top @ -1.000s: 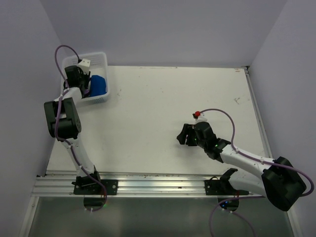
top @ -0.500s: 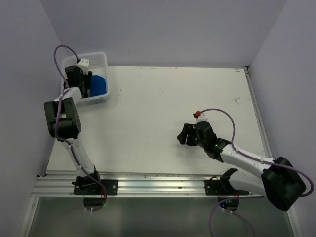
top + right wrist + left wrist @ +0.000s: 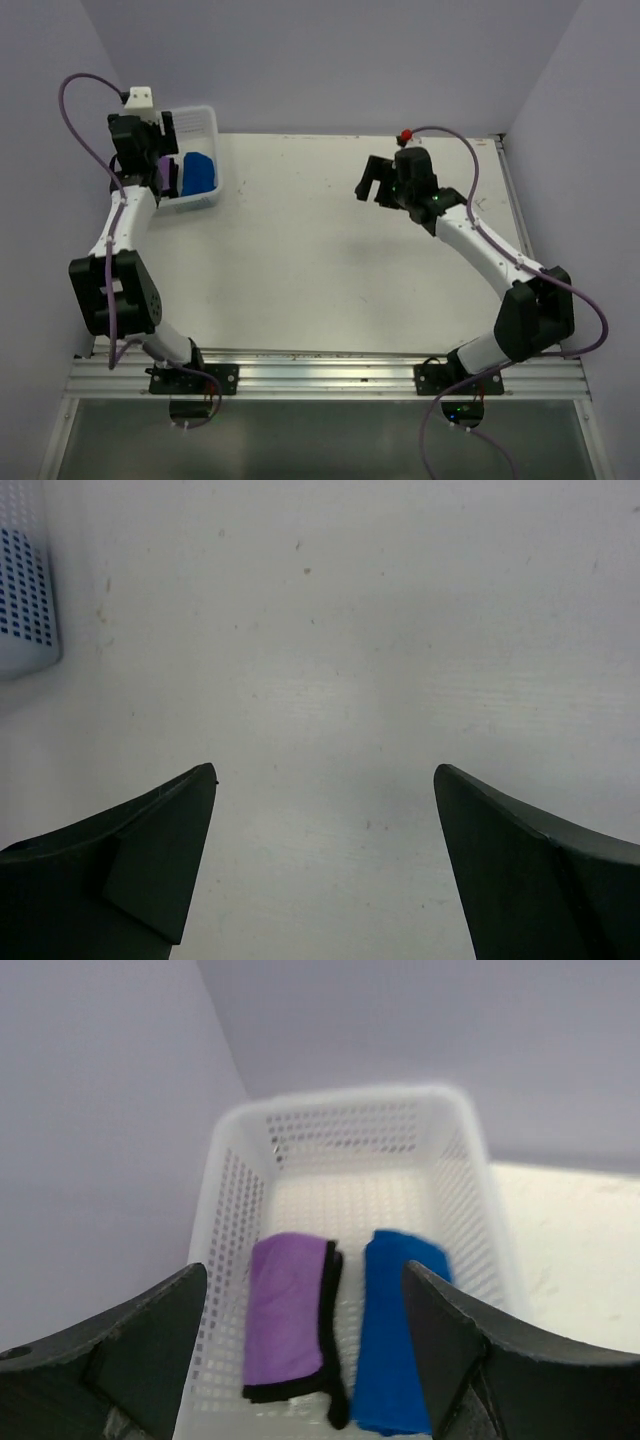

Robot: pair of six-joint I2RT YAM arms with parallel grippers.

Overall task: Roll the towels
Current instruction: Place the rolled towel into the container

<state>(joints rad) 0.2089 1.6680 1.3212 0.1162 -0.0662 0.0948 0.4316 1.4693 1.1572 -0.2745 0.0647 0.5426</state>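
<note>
Two towels show plainly in the left wrist view, lying side by side on the floor of the white mesh basket (image 3: 340, 1125): the purple towel (image 3: 288, 1305) on the left and the blue towel (image 3: 400, 1330) on the right, both folded into long, narrow shapes running front to back. A dark strip (image 3: 330, 1300) runs down the purple one's right edge and along its near end, filling the gap between the two; whether that is a trim or a third towel tucked underneath, I cannot tell. Over to the left tool (image 3: 302, 1268), which hangs above the near end of the basket with its fingers spread wide apart, straddling both towels from above and holding nothing. From the overhead camera the basket sits in the far left corner of the worktop (image 3: 300, 250), hard by the wall, with the blue towel and a strip of the purple one peeking out beside the arm. Well apart, over the far right part of the worktop, the right tool (image 3: 325, 770) hovers with its fingers fully spread, nothing between them but bare white surface, and just a corner of the basket at the left edge of its view.
</note>
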